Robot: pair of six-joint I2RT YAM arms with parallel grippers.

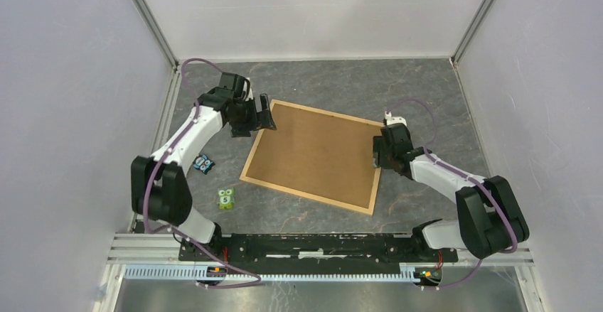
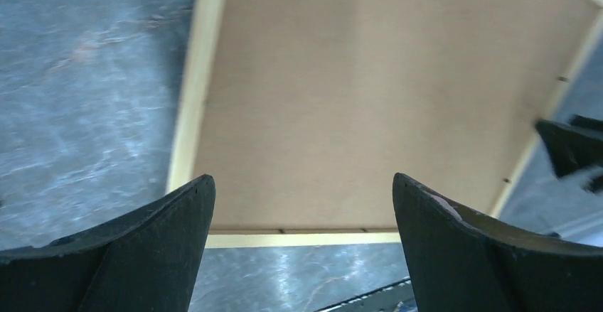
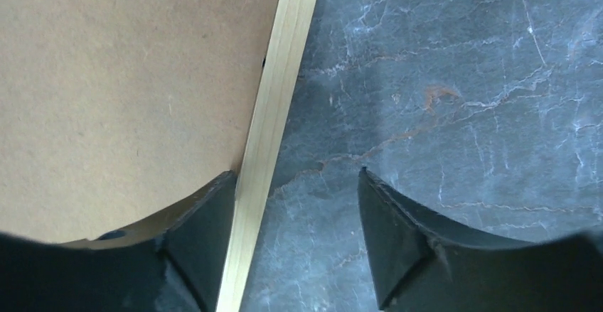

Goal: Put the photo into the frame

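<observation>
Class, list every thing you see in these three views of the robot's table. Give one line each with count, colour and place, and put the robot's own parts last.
frame: one, pale wood, lying flat mid-table, turned at an angle
backing board: one, brown, inside the frame
tile: one, blue and black, on the table left of the frame
cube: one, green, marked 5, nearer the arm bases than the tile
table: one, dark grey marbled, under everything
photo: none in view
arms: two, white and black, bases at the near edge
left gripper: one, black, open, by the frame's far left corner
right gripper: one, black, open, at the frame's right edge
</observation>
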